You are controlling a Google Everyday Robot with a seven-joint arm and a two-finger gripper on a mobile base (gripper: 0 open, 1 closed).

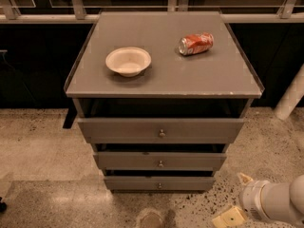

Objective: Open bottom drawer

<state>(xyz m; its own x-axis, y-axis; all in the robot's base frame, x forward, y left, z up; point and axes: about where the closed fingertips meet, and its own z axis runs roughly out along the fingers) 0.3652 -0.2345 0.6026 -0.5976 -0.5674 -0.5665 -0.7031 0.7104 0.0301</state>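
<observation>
Approach step. Your pincer hangs low at right, near the floor, fingers spread, gripping nothing. Narrow grey bottom drawer with small round metal knob sits lowest in the stack, apart from pincer. Next, you likely swing left and line up on the knob.

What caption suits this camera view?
Open gripper hovers low right of the bottom drawer; bowl and can on the cabinet.

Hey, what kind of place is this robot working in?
Likely an indoor lab or office test area: speckled polished floor, metal railing with glass behind, a grey drawer cabinet holding a bowl and soda can. The gripper hangs low at right, apart from the bottom drawer.
</observation>
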